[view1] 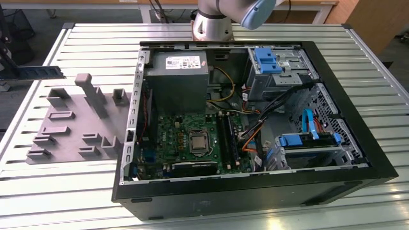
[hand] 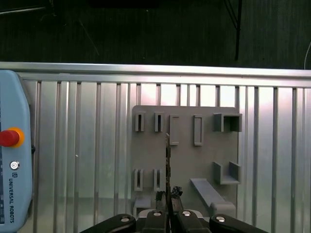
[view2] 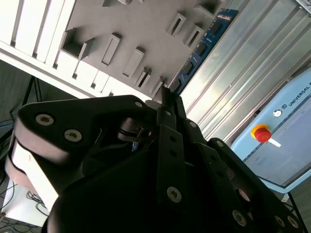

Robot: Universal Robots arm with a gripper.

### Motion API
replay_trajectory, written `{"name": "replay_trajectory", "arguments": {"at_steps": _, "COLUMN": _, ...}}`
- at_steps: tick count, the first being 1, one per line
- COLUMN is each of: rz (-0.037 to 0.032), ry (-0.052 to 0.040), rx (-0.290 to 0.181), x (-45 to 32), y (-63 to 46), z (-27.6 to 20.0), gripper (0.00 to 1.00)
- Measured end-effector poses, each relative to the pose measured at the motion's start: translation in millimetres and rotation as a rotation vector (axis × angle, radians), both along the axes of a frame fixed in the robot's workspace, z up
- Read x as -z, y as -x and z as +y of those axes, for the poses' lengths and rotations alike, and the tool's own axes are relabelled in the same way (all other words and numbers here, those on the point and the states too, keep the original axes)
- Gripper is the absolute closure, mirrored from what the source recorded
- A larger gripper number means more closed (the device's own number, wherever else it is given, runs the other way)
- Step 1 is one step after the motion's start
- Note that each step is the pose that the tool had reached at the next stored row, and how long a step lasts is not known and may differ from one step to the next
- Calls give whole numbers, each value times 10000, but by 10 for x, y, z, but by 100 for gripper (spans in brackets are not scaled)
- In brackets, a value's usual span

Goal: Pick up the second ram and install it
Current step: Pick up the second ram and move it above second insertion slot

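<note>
The second ram [view1: 39, 72] is a thin blue stick held in the air at the exterior view's far left, beyond the grey fixture plate [view1: 70, 122]. My gripper [hand: 168, 198] is shut on one end of it. In the first wrist view the ram [hand: 167, 162] shows edge-on, reaching out over the fixture plate [hand: 184, 155]. In the second wrist view the stick [view2: 201, 46] runs from the gripper [view2: 165, 97] past the plate's edge. The black memory slots [view1: 228, 136] lie on the motherboard inside the open computer case [view1: 255, 191].
The case holds a grey power supply [view1: 176, 72], blue drive brackets [view1: 267, 60], and orange and black cables [view1: 255, 129] next to the slots. Upright blocks [view1: 89, 93] stand on the fixture plate. A pendant with a red stop button [hand: 9, 138] lies on the slatted table [view1: 96, 38].
</note>
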State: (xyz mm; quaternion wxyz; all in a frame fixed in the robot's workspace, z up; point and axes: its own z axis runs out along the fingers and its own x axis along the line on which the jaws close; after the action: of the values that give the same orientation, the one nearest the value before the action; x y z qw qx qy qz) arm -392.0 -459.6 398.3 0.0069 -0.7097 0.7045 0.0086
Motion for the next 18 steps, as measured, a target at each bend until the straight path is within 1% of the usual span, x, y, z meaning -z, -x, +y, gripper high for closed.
{"name": "replay_trajectory", "arguments": {"at_steps": 4, "rz": 2, "ry": 1, "rx": 0, "x": -2, "y": -3, "z": 0, "gripper": 86}}
{"name": "replay_trajectory", "arguments": {"at_steps": 7, "rz": 2, "ry": 1, "rx": -1, "x": -2, "y": -25, "z": 0, "gripper": 86}}
{"name": "replay_trajectory", "arguments": {"at_steps": 18, "rz": 3, "ry": 1, "rx": 0, "x": -2, "y": -202, "z": 0, "gripper": 86}}
